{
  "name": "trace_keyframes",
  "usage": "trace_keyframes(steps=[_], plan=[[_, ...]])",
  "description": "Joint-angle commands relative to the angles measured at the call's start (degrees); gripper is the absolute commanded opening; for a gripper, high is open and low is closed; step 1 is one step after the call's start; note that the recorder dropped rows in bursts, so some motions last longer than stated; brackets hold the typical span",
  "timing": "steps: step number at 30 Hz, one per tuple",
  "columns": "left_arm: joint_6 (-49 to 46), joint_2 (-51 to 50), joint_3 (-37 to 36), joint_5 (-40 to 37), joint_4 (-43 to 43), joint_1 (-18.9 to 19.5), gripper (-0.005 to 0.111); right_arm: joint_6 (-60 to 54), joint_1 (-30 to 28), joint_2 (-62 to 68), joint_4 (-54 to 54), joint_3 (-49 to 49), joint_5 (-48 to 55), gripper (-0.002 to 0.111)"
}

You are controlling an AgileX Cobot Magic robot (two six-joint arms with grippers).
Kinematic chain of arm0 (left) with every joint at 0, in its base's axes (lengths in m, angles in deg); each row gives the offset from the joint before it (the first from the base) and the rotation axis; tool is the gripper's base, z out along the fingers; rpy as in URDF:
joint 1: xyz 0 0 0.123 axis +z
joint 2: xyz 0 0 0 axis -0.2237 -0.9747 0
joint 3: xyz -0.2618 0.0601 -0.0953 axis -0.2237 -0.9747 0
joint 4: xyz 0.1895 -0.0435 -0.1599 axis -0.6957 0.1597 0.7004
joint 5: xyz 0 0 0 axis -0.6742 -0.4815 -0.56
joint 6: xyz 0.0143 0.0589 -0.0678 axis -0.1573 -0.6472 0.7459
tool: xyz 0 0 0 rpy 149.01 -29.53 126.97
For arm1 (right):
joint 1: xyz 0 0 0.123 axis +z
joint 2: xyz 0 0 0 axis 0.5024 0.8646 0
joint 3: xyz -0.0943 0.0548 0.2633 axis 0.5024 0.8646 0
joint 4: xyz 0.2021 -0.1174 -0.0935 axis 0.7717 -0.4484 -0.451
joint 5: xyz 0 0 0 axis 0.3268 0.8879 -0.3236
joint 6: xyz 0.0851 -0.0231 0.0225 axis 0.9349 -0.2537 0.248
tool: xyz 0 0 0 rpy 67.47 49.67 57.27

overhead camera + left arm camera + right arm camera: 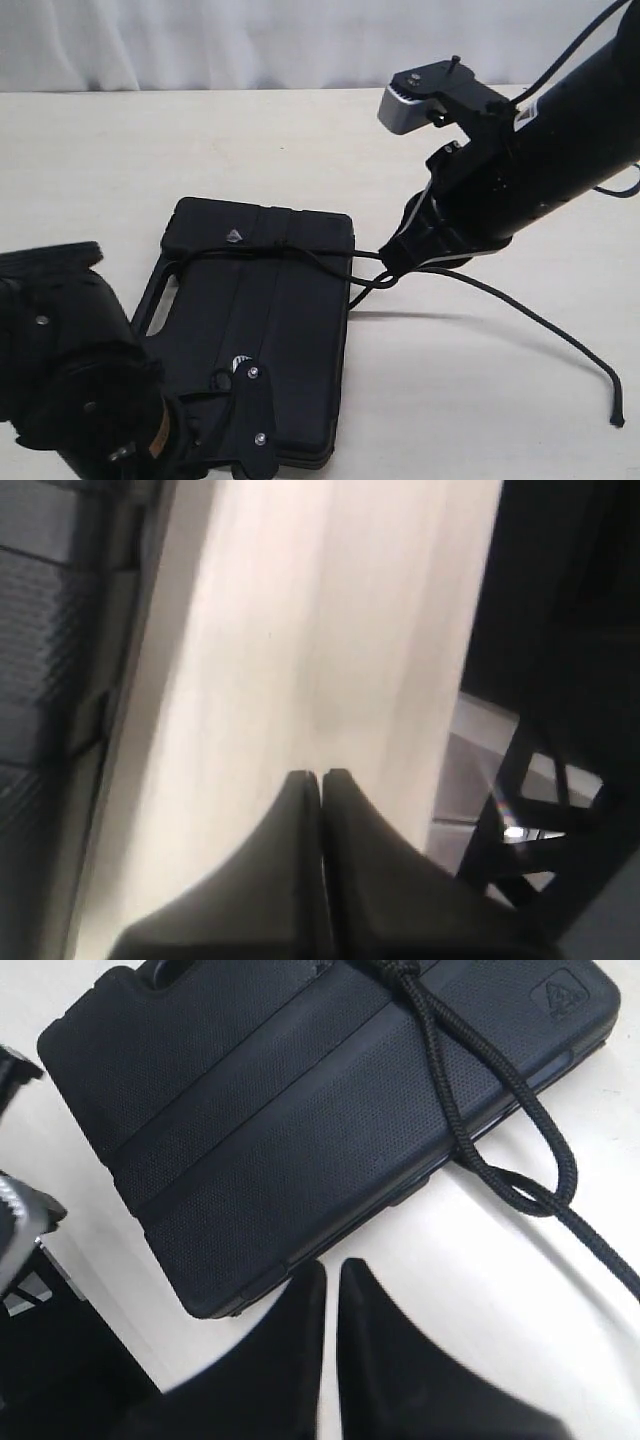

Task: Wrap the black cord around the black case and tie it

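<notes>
Fingers (295,820) of the left gripper (321,776) are pressed together with nothing between them, and those of the right gripper (332,1266) are likewise closed on nothing, beside the edge of the black textured hard-plastic case (300,1110). The long matte black braided cord (447,1100) is laid across the case on the pale tabletop (450,400), is looped beside its edge and is trailed off over the table

Black case (260,330) lies flat; black cord (447,1090) crosses it w/ loop by edge (tail trails away)
</notes>
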Motion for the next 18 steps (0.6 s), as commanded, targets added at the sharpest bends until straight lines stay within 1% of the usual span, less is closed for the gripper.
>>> trace_keyframes(steps=[1,2,3,4,6,10,13,15,18], plan=[[6.88,-5.08,1.05,4.4,-8.39,0.14,0.0,0.11,0.1,-0.39,-0.81,-0.35,-0.09,0.004],[9.87,-5.45,2.24,6.21,-11.91,1.26,0.0,0.11,0.1,-0.39,-1.5,-0.35,-0.09,0.004],[10.8,-5.45,2.57,7.53,-12.92,2.06,0.0,0.11,0.1,-0.39,-1.63,-0.35,-0.09,0.004],[10.8,-5.45,3.13,10.91,-12.92,4.12,0.0,0.11,0.1,-0.39,-2.05,-0.35,-0.19,0.004],[10.8,-5.45,3.13,14.6,-12.92,6.83,0.0,0.25,0.1,-0.39,-2.28,-0.35,-0.19,0.004],[10.91,-5.45,3.42,20.03,-14.65,13.79,0.0,1.41,0.1,-0.39,-4.31,-0.35,-0.53,0.004],[12.76,-5.45,4.9,24.62,-12.38,17.76,0.0,4.83,0.1,-0.39,-7.61,-0.35,-1.33,0.004],[12.76,-5.45,5.78,28.53,-10.99,18.53,0.0,7.06,0.1,-0.39,-9.35,-0.35,-1.55,0.004],[12.76,-7.29,7.29,34.07,-10.99,18.53,0.0,7.31,0.1,-0.39,-10.2,-0.35,-1.55,0.004]])
